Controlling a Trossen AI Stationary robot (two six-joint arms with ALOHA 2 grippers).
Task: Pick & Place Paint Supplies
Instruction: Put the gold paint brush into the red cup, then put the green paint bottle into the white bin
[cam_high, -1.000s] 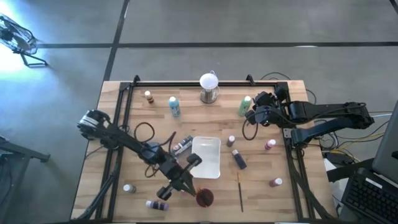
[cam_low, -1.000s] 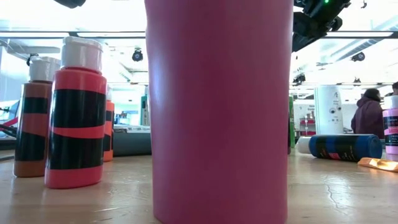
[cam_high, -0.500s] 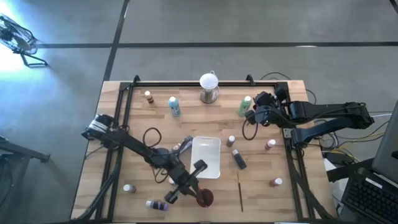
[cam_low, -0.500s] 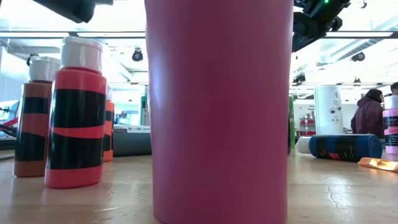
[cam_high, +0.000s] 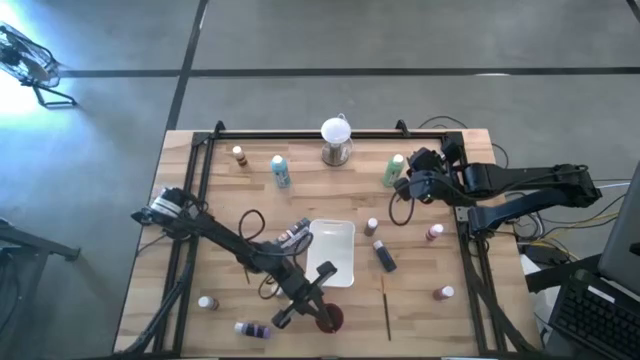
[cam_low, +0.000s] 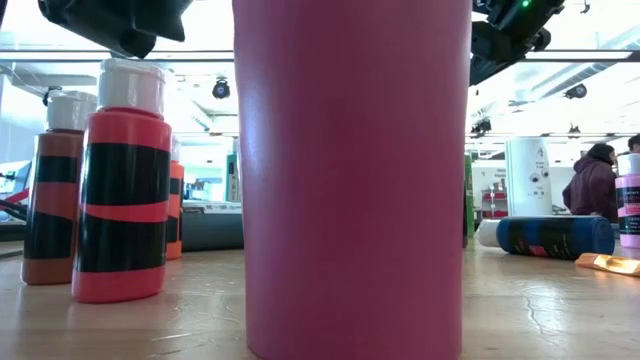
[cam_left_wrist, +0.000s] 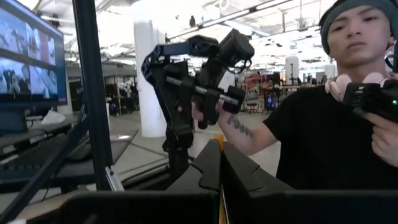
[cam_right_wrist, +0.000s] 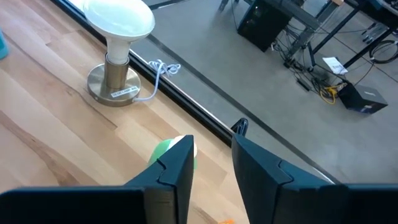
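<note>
- Risk one: left gripper (cam_high: 322, 296), fingers clenched on a thin brush handle, hung over the dark red cup (cam_high: 329, 319) at lower centre; a tilt could tip the cup.
- Right gripper (cam_high: 404, 186), parted beside the green bottle (cam_high: 393, 169) at upper right, could topple it.

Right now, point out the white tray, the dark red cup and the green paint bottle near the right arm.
white tray (cam_high: 334, 268), high view, on its bare floor.
dark red cup (cam_high: 330, 319), high view, on its rim beside the left arm.
green paint bottle (cam_high: 393, 170), high view, on its body below the white cap.
</note>
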